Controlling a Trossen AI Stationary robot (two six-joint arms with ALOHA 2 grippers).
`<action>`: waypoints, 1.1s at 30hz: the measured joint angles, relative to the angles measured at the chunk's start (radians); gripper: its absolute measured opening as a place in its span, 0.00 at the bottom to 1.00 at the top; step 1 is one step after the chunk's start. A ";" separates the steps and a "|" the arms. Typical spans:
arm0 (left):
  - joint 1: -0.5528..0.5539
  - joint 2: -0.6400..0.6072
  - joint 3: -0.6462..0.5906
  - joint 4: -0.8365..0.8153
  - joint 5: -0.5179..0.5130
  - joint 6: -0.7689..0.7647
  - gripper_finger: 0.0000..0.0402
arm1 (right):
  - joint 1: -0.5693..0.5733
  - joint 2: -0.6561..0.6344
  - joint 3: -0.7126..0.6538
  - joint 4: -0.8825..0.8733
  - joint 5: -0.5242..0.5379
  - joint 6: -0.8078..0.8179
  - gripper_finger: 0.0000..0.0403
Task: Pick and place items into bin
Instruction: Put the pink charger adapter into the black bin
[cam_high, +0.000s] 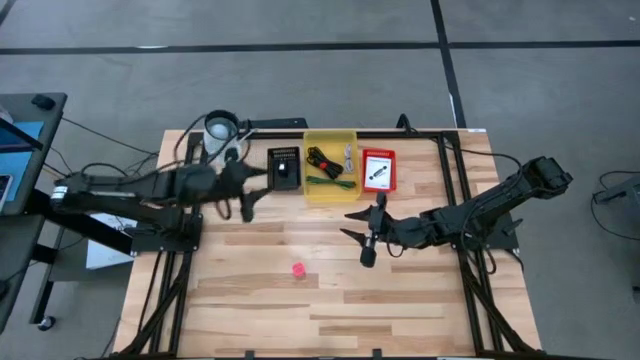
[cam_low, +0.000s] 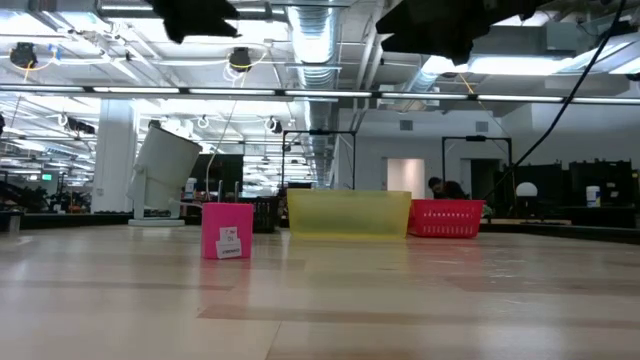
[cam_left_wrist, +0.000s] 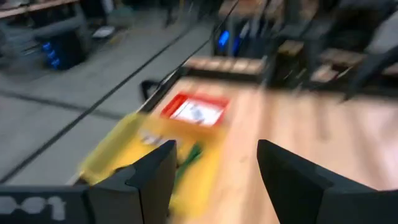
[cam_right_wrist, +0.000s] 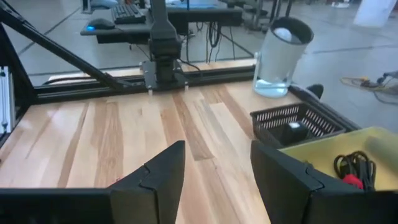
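The left gripper (cam_high: 245, 196) hangs open and empty above the table, near the black basket (cam_high: 284, 168), and the right gripper (cam_high: 362, 226) is also open and holds nothing, just in front of the yellow bin (cam_high: 330, 138). The bin already holds the black coiled cable (cam_high: 322, 159), the green bundled cable and a small silver-grey part (cam_high: 348, 157), so I judge the task nearly done. What remains is 1 tiny pink-red cube (cam_high: 298, 269), lying alone on the wood, well apart from the bin.
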 joint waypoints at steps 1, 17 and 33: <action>-0.026 -0.040 -0.057 0.061 0.000 -0.022 0.53 | 0.000 0.000 0.000 -0.004 0.000 0.009 0.44; -0.289 -0.190 -0.596 0.713 0.007 -0.140 0.53 | 0.025 0.268 -0.001 0.522 0.005 -0.243 0.47; -0.404 -0.080 -0.595 0.726 -0.188 -0.198 0.53 | -0.037 0.295 0.000 0.406 0.026 -0.174 0.51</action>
